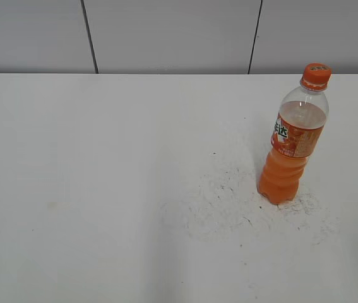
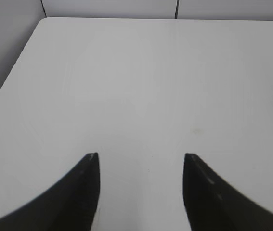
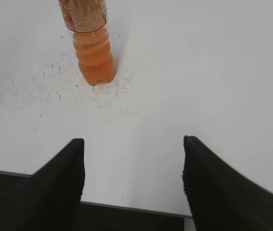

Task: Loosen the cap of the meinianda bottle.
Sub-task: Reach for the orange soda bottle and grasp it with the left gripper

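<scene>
bottle standing capped near the desk's right edge, both arms waiting off it

the meinianda bottle (image 1: 293, 142) is standing upright toward the far right of the desk (image 1: 103, 189), the cap (image 1: 316, 75) on. one gripper should be clamping the body while the other is twisting the cap squarely. the left gripper (image 2: 141, 159) and right gripper (image 3: 134, 142) are partly open, holding nothing.

Orange cap (image 1: 316, 74) and orange drink in the clear bottle (image 1: 292, 145) — orange label, white lettering — on a white, black-speckled bench (image 1: 103, 189).
</scene>
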